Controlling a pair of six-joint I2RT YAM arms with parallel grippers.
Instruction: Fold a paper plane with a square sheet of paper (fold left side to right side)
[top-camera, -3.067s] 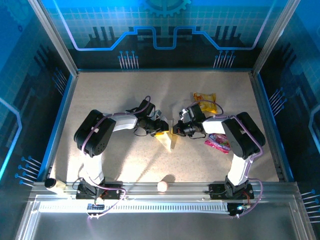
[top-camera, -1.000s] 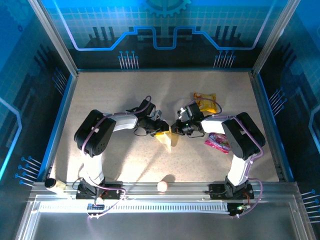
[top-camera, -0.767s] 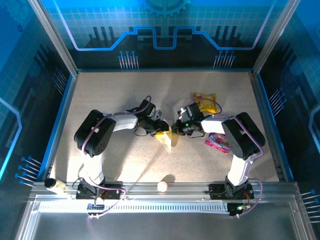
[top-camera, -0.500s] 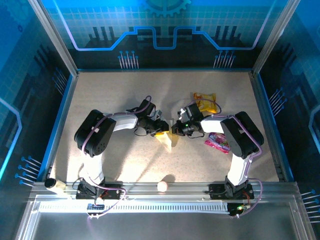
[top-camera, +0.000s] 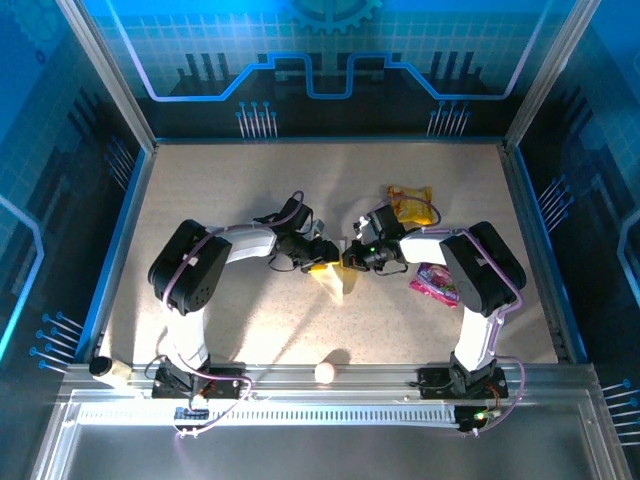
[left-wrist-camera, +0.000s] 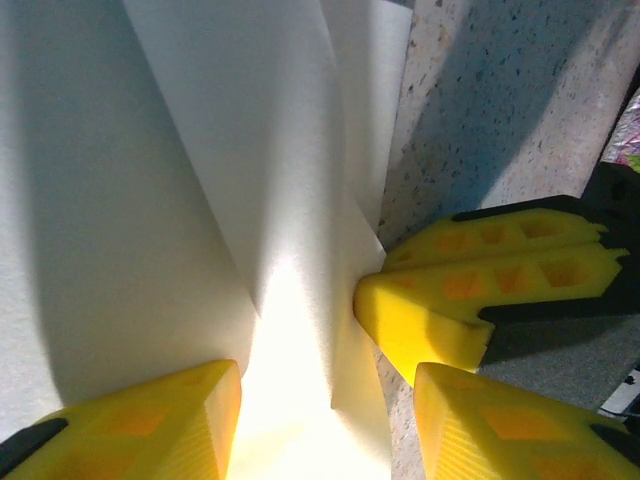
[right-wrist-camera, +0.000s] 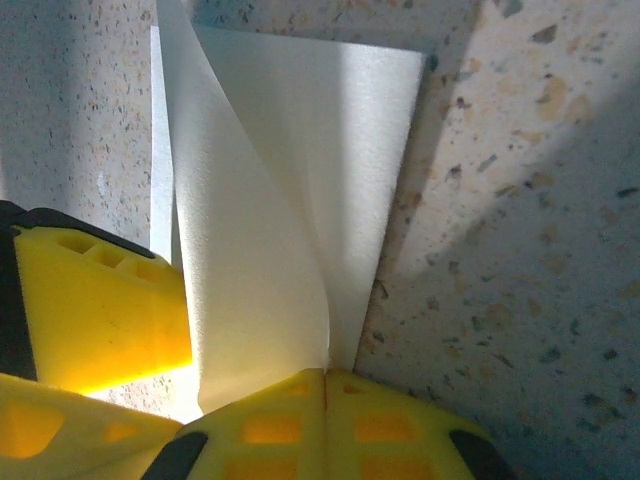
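Observing the fold in hand, I noted that the square sheet of paper (top-camera: 333, 281) lay as a narrow creased white shape near the middle of the table (top-camera: 230, 190), between the two arms. The right gripper (right-wrist-camera: 325, 385) had its fingers closed tight. A lifted flap of the sheet curled down into the seam between them, so in my judgement it was pinched. The left gripper (left-wrist-camera: 328, 395) stood directly opposite, its fingers partly apart and straddling the paper without clamping it. The tips of the two grippers were almost touching.

Recommendation: the flap should be carried over in a low arc, left side to right, so that the free edge met the opposite edge squarely before any pressing. The left fingers ought to pin the body of the sheet flat beside the crease line — thin paper would likely skid or buckle otherwise. Pressing should begin at the crease and sweep outward.

Clearances: room between the two wrists was very tight, and a clash of tips looked the main risk. A yellow snack packet (top-camera: 410, 204) sat just beyond the right gripper and a pink wrapper (top-camera: 436, 284) lay beside that arm — both apart from the sheet. Open table lay on the far side and to the left. A small ball (top-camera: 325, 372) rested by the front rail, well apart.
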